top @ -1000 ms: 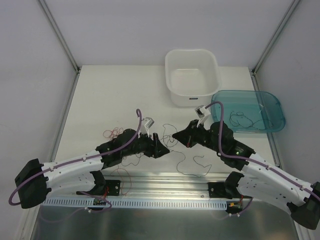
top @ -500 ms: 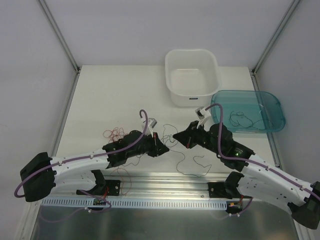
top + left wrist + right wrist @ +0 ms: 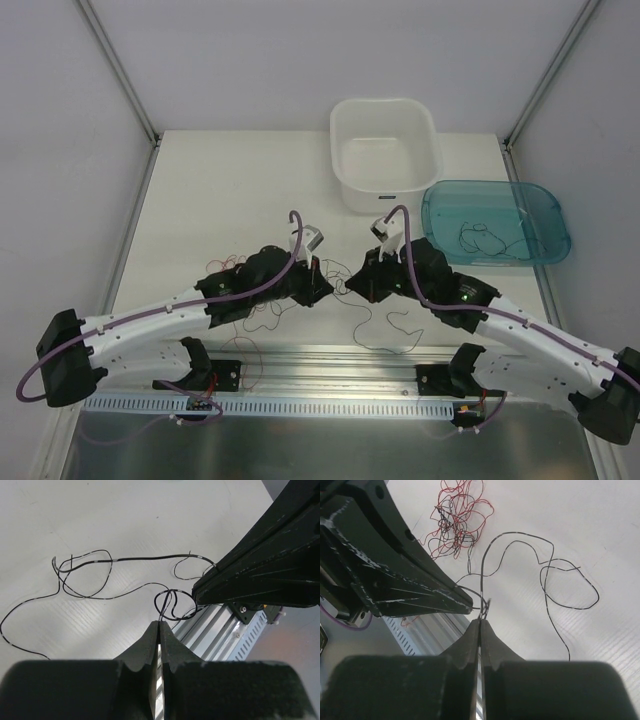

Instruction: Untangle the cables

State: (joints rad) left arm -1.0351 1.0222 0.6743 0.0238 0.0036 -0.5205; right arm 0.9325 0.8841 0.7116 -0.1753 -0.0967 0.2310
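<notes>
Top view: left gripper (image 3: 324, 290) and right gripper (image 3: 352, 281) meet nearly tip to tip mid-table — nearer than a second ago, when the left jaws stood apart. Both pairs now press together, each pinching the black cable (image 3: 115, 560). Red cables (image 3: 457, 517) lie tangled beside the left arm (image 3: 170, 315). Beyond, table (image 3: 230, 185) runs bare to the tub (image 3: 380, 200) — tray (image 3: 535, 212) hugs the right edge.

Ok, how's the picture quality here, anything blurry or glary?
Left wrist: the left gripper is dark and soft, the black wire beyond it crisp. Right wrist: the right gripper blurs likewise, the red tangle sharp. Top external: even light, faint shadows on the table, that wire barely resolved.
</notes>
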